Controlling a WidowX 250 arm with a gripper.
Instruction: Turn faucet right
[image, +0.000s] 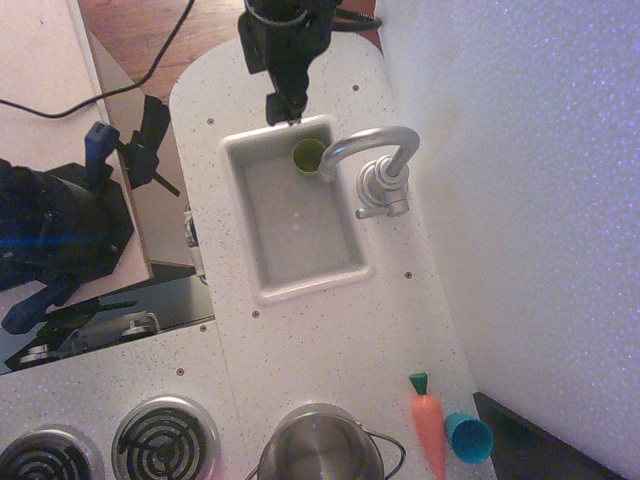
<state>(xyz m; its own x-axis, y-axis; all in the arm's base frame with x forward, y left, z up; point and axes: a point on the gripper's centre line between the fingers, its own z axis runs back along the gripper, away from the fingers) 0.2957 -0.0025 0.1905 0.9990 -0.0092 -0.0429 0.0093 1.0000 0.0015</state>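
Note:
The faucet is a shiny silver tap with an arched spout, a round base and a short side lever, standing on the counter at the sink's right rim. Its spout curves left and ends over the sink's upper right corner, above a small green cup. My black gripper hangs from the top of the view over the sink's upper rim, left of the spout and apart from it. Its fingers look close together with nothing between them.
The grey sink is set into a white speckled counter. A steel pot stands at the bottom edge, with a toy carrot and a blue cup to its right. Stove burners lie at bottom left. A white wall runs along the right.

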